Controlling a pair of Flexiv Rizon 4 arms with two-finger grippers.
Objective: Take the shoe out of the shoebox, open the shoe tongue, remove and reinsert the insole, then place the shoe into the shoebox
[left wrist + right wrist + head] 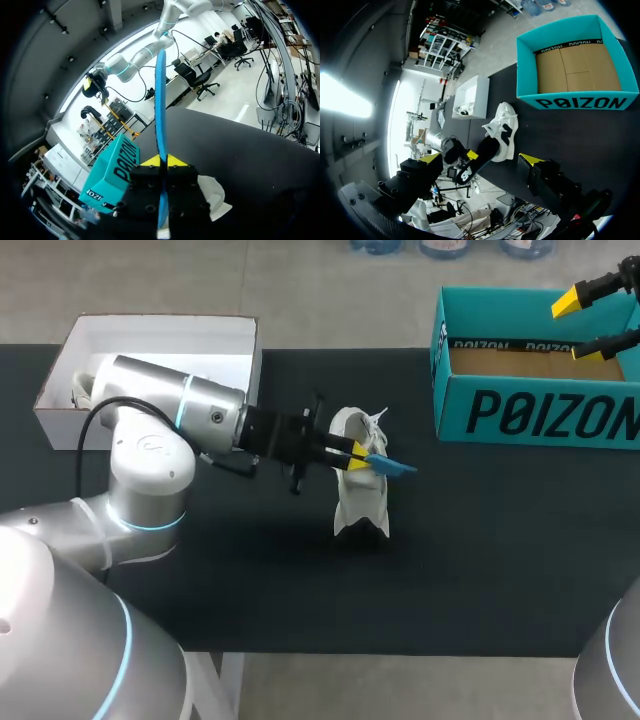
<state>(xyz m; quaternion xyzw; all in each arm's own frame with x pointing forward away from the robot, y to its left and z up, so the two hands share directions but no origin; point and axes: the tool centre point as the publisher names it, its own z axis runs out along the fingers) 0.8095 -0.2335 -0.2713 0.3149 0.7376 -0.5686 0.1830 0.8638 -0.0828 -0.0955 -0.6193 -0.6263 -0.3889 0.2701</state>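
Note:
A white shoe (360, 490) stands at the middle of the black table (500, 570). My left gripper (358, 453) comes in level from the left and is shut on a blue insole (392, 467) at the shoe's opening. In the left wrist view the insole (160, 100) runs edge-on out between the yellow tips of that gripper (162, 161), with the shoe (216, 196) below them. The teal shoebox (540, 400) stands open at the back right. My right gripper (598, 322) hangs open above it. The right wrist view takes in the shoebox (575, 100) and the shoe (503, 131).
A white open box (150, 340) with some items inside stands at the table's back left, behind my left arm (170, 405). It also shows in the right wrist view as a white box (470, 97) beyond the shoe. Bare black tabletop lies in front of the shoe.

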